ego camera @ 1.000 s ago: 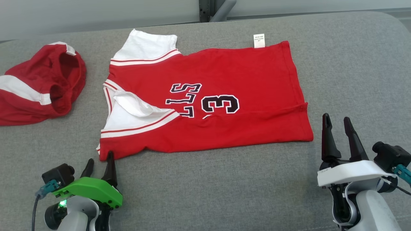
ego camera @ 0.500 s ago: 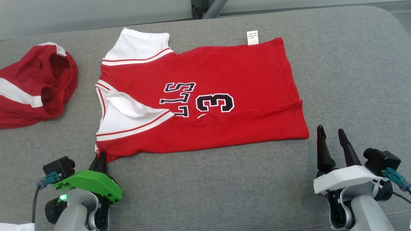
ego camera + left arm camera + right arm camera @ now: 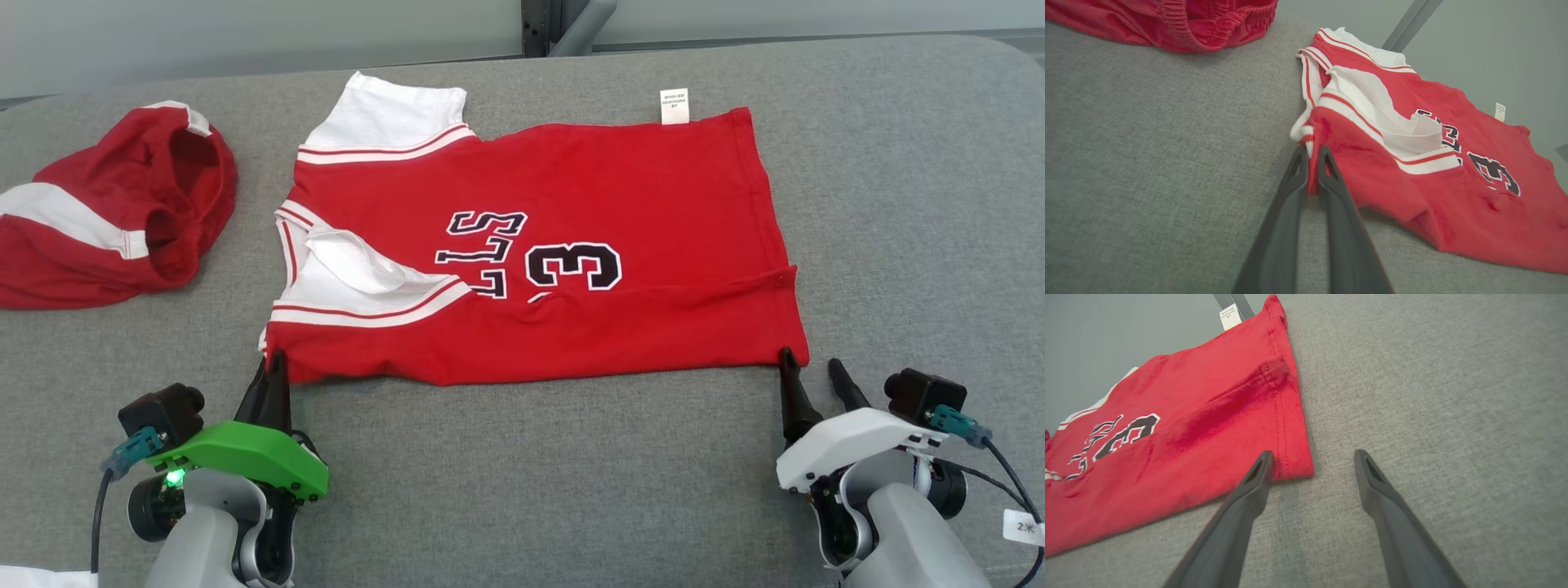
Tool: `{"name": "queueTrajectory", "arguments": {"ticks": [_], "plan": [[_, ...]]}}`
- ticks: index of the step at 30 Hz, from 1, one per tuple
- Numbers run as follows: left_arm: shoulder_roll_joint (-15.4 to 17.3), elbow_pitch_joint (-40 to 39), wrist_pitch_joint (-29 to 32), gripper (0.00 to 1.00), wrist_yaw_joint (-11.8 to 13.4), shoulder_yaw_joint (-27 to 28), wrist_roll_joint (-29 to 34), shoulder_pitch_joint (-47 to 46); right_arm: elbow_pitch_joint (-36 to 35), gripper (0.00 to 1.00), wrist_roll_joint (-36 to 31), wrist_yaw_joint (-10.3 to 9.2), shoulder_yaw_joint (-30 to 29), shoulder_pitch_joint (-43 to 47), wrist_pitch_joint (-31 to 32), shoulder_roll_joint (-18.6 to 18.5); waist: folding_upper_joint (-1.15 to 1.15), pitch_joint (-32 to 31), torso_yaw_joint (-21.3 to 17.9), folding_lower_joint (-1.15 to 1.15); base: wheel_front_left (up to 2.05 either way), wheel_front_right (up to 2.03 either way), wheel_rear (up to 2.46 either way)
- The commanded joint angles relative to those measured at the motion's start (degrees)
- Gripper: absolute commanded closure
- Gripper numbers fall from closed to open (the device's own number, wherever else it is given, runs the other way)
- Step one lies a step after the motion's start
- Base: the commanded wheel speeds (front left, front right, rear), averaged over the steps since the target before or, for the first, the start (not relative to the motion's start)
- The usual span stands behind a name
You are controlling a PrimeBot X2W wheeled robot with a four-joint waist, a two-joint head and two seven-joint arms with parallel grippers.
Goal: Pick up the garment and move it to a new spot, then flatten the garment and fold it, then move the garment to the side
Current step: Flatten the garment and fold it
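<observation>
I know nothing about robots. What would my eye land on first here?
A bright red jersey with a black 3 lies spread across the middle of the grey surface. The left tool is shut on its near left corner, while the right tool stands open at its near right corner. A crumpled red garment sits at the far left.

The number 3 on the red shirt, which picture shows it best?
The head view. There the number 3 on the shirt sits whole, seen from above. The left wrist view shows it small and slanted; the right wrist view shows it from low down, squashed.
</observation>
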Motion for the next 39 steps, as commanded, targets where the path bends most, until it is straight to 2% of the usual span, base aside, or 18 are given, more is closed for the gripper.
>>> {"name": "queueTrajectory", "arguments": {"ticks": [1, 7, 8, 9, 11, 12, 13, 19, 26, 30, 34, 39], "plan": [[0.1, -0.5, 0.0, 1.0, 0.2, -0.1, 0.7, 0.6, 1.0, 0.0, 0.4, 0.0, 0.2, -1.0, 0.1, -0.2, 0.13, -0.2, 0.2, 0.0, 0.0, 0.0, 0.0], [0.3, -2.6, 0.2, 1.0, 0.7, -0.7, 0.9, 1.7, 8.5, 0.0, 2.1, 0.0, 2.9, -4.8, 1.2, 0.0, 0.13, -0.6, 0.5, 0.0, 0.0, 0.0, 0.0], [0.3, -2.9, 0.2, 1.0, 0.8, -0.8, 0.9, 1.9, 9.4, 0.12, 2.7, 0.0, 3.5, -5.2, 1.2, 0.0, 0.13, -0.7, 0.5, 0.0, 0.0, 0.0, 0.0], [0.4, -3.2, 0.2, 1.0, 0.9, -0.8, 0.9, 2.0, 10.4, 0.56, 3.3, 0.0, 4.1, -5.7, 1.3, 0.0, 0.13, -0.8, 0.5, 0.0, 0.0, 0.0, 0.0], [0.4, -3.7, 0.1, 1.0, 1.0, -1.0, 1.0, 2.3, 12.0, 0.72, 4.2, 0.0, 5.1, -6.4, 1.2, 0.1, 0.13, -1.0, 0.5, 0.0, 0.0, 0.0, 0.0], [0.5, -3.9, 0.0, 1.0, 1.0, -1.1, 1.2, 2.5, 12.5, 0.97, 4.7, 0.0, 5.4, -6.8, 0.7, 0.1, 0.13, -1.1, 0.5, 0.0, 0.0, 0.0, 0.0], [0.5, -4.1, -0.1, 1.0, 1.0, -1.2, 1.2, 2.7, 12.8, 1.0, 5.1, 0.0, 5.6, -7.2, 0.2, 0.0, 0.13, -1.3, 0.5, 0.0, 0.0, 0.0, 0.0], [0.7, -7.0, -0.9, 1.0, 1.1, -1.5, 1.4, 3.9, 12.2, 1.0, 7.0, 0.0, 3.0, -8.3, -2.3, -0.2, 0.13, -2.1, 0.5, 0.0, 0.0, 0.0, 0.0], [1.2, -12.7, -0.3, 1.0, 1.7, -1.7, 1.0, 6.5, 6.3, 1.0, 8.3, -0.01, 0.4, -4.4, -2.2, -0.8, 0.13, -3.2, 0.3, 0.0, 0.0, 0.0, 0.0], [1.6, -17.5, 1.2, 1.0, 2.7, -1.9, 0.3, 11.0, 0.4, 1.0, 9.1, -0.01, -0.6, 0.6, 0.1, -1.3, 0.13, -3.7, -0.1, 0.0, 0.0, 0.0, 0.0], [2.1, -22.7, 3.6, 1.0, 4.8, -2.1, -0.5, 18.2, -6.9, 1.0, 8.3, -0.02, -3.0, 8.1, 3.5, -1.1, 0.13, -4.0, -0.7, 0.0, 0.0, 0.0, 0.0], [1.8, -25.4, 4.8, 1.0, 6.3, -2.3, -1.4, 23.5, -12.7, 1.0, 7.6, -0.03, -5.4, 13.1, 6.6, -0.5, 0.13, -4.0, -1.1, 0.0, 0.0, 0.0, 0.0]]}}
